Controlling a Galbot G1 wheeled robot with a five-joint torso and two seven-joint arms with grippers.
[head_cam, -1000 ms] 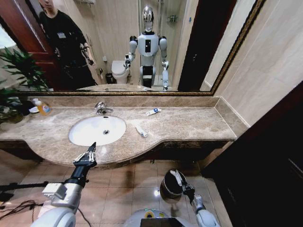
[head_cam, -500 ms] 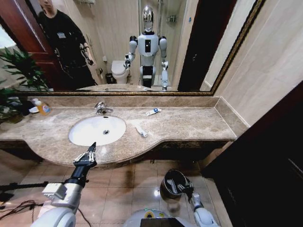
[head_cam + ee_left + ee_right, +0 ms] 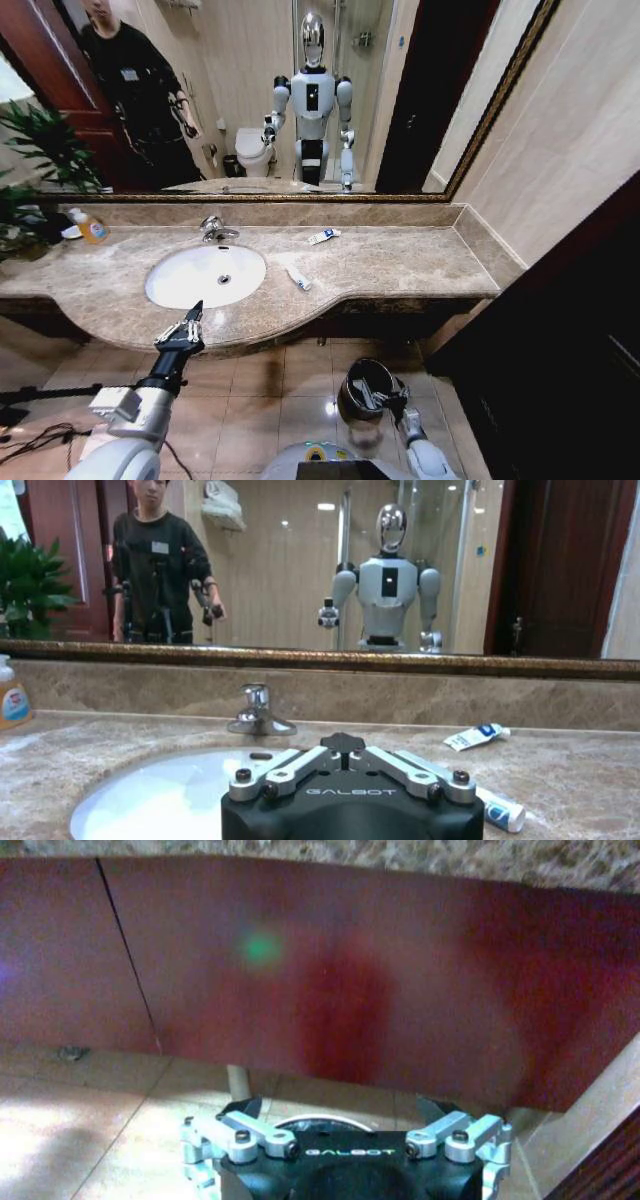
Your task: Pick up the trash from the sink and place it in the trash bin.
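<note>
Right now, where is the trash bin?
In the head view the trash bin stands on the tiled floor below the counter's front edge, on the robot's right, with the right gripper at its rim.

I see the sink point(image 3: 205, 275) set in the left half of the tabletop point(image 3: 400, 265), with the faucet point(image 3: 213, 229) behind it. One tube point(image 3: 297, 277) lies just right of the sink; a second tube point(image 3: 323, 236) lies farther back. On the floor below sits the trash bin point(image 3: 365, 388), possibly holding an item. The left gripper point(image 3: 180, 330) hangs before the tabletop edge.
</note>
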